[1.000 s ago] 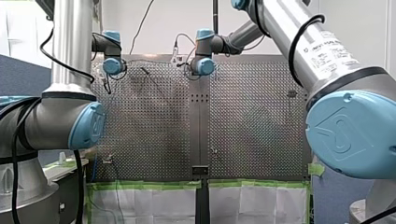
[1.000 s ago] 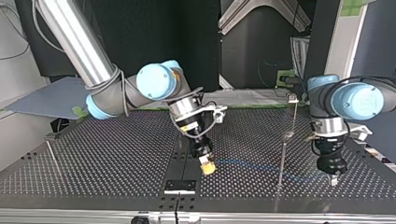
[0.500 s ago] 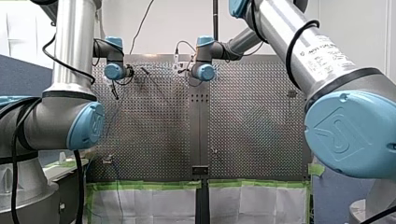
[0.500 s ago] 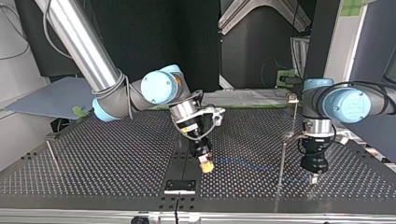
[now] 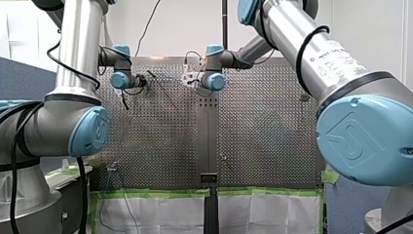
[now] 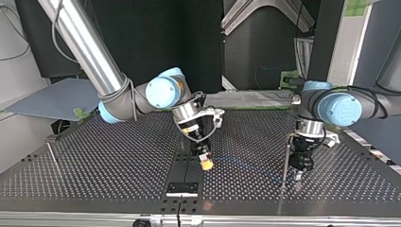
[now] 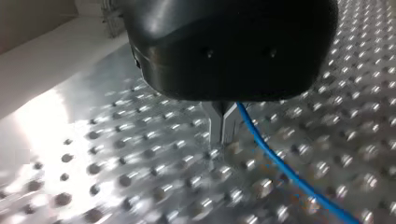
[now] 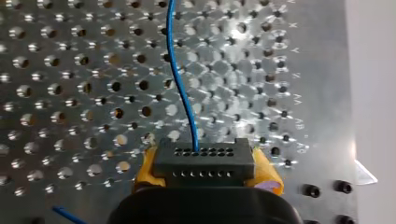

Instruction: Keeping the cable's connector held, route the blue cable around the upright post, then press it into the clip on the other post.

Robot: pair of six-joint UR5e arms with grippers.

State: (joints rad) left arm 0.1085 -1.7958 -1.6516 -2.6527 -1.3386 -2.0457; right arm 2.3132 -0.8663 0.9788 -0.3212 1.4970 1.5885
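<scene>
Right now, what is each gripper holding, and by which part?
My right gripper clamps the connector by its two ends; my left gripper pinches the blue cable partway along.

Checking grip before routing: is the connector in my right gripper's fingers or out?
In: the dark connector sits between the yellow pads of my right gripper, blue cable leading from it.

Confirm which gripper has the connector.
My right gripper, the one with yellow pads: the dark connector sits clamped between them. My left gripper pinches only the blue cable.
</scene>
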